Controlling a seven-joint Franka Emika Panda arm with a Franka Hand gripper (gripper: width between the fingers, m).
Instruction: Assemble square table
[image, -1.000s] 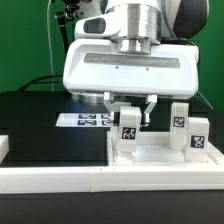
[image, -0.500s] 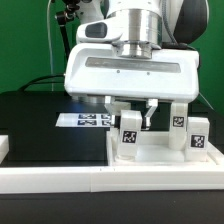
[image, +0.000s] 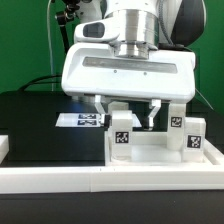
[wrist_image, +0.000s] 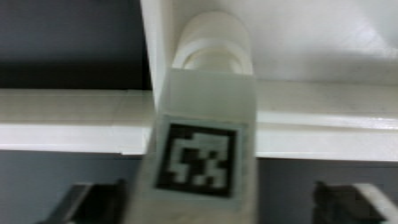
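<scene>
white plastic made up nearly everything in the exterior view: the square table top (image: 165, 150), a tray with a raised rim, lay on the black table surface (image: 50, 125) toward the exterior view's right, just behind a long white rail (image: 100, 180) along the front edge. no brand name or readable lettering showed anywhere; the only printing was black-and-white marker tags. one tag sat on the leg (image: 121, 137) standing upright at the tray's near left corner, and two more on the legs (image: 176, 118) and (image: 196, 134) at the tray's right side. behind the arm, the marker board (image: 82, 121) lay flat on the black surface, its tags partly hidden by the gripper's finger and the left leg.

the gripper (image: 127, 111) hung over the tray beside the left leg. its fingers (image: 152, 113) stood apart with the leg's top between them, but whether the pads touched the leg could not be told, so i cannot say if the jaws gripped it or merely stood open around it.

the wrist view was blurred. it showed the leg (wrist_image: 203, 130) close up, filling the middle of the picture, with its tag (wrist_image: 196, 157) soft and unreadable. two dark fingertips (wrist_image: 352, 199) appeared at either side of the leg with a clear gap only on the right side. the tray's rim (wrist_image: 71, 120) crossed behind the leg as a pale band. a fourth leg's top showed behind the left leg in the exterior view, and the tray's far edge showed below the gripper, between the legs.
</scene>
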